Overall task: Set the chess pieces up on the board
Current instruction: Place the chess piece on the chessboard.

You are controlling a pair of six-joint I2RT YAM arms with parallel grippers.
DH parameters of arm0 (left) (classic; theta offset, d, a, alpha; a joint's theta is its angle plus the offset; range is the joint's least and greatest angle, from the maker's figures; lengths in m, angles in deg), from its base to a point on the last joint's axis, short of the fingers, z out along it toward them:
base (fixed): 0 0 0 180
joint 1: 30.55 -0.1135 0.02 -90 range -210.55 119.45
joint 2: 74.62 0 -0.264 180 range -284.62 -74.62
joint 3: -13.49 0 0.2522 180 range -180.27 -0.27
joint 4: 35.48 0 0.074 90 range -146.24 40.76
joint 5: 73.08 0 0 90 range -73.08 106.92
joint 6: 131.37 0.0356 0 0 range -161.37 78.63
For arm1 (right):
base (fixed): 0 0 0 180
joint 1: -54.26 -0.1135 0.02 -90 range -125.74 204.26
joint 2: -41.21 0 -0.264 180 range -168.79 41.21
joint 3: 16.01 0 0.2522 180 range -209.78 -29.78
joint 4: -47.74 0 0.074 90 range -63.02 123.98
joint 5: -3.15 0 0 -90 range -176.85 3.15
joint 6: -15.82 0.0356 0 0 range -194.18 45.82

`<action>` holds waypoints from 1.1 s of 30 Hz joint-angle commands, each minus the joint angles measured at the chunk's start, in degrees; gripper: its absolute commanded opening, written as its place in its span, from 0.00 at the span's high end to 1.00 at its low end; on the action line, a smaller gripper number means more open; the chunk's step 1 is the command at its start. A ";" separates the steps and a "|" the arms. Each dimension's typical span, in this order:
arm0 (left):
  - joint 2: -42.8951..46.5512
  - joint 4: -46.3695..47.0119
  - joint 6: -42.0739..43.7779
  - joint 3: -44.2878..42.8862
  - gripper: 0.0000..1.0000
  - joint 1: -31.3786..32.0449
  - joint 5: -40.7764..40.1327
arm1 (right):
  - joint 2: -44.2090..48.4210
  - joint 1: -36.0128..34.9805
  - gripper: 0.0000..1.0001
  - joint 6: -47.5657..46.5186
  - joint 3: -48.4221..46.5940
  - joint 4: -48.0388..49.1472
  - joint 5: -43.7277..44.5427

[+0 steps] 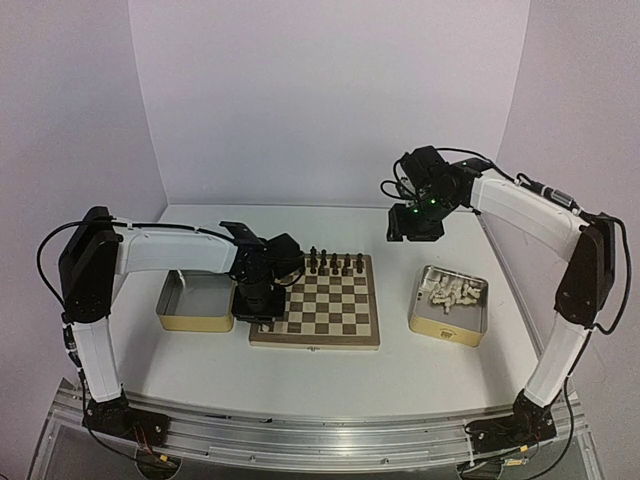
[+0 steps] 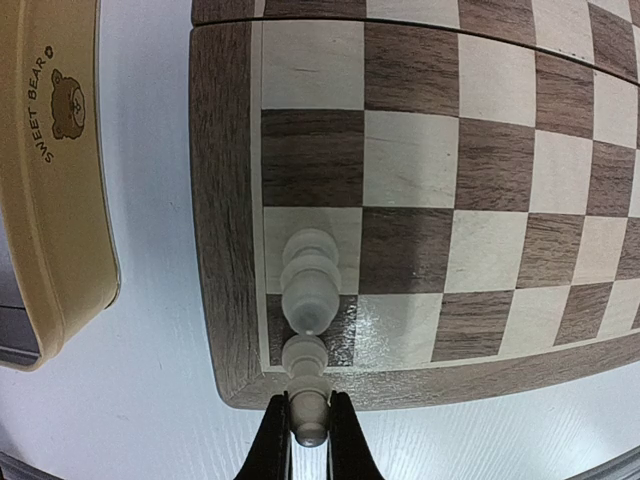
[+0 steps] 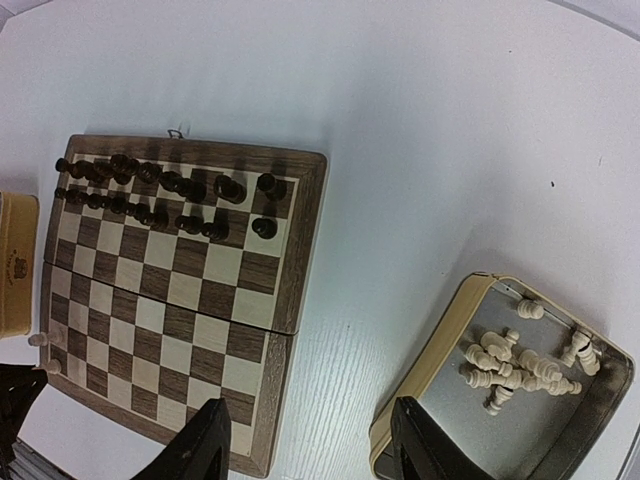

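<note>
Chess piece pinched in left pincer (above board corner).

Overhead rear view and both wrist views share the board.

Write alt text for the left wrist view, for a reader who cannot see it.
The left gripper is shut on a cream-white chess piece, holding it at a corner of the wooden chessboard, whose other squares in view are bare but for one with another white piece just beyond. To the left, a yellowish tin lettered SWEET BEAR sits on the white table.
</note>
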 commanded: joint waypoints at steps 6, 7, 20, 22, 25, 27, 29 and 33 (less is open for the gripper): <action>0.29 1.25 -0.22 -1.03 1.00 -0.36 -0.39 | 0.46 -0.22 0.46 0.04 -1.04 0.47 -0.53; 0.23 1.32 -0.21 -1.22 1.00 -0.35 -0.46 | 0.41 -0.24 0.46 0.01 -1.12 0.47 -0.55; 0.93 2.37 -0.77 -1.76 1.00 -0.50 -1.24 | -0.72 -0.19 0.46 -0.44 -2.34 0.46 -1.17; 1.26 2.74 -0.73 -1.47 1.00 -0.75 -0.92 | -0.86 -0.22 0.46 -0.49 -2.37 0.44 -1.31; 1.24 2.71 -0.62 -1.11 1.00 -0.84 -0.80 | -1.09 -0.19 0.46 -0.48 -2.50 0.47 -1.43; 1.00 2.62 -0.43 -0.99 1.00 -0.87 -0.72 | -1.24 -0.20 0.46 -0.48 -2.68 0.43 -1.51; 0.60 2.51 -0.31 -0.98 1.00 -0.87 -0.44 | -1.28 -0.17 0.47 -0.48 -2.71 0.42 -1.52; 0.21 2.50 -0.29 -0.83 1.00 -0.87 0.05 | -1.37 -0.18 0.46 -0.41 -2.78 0.47 -1.60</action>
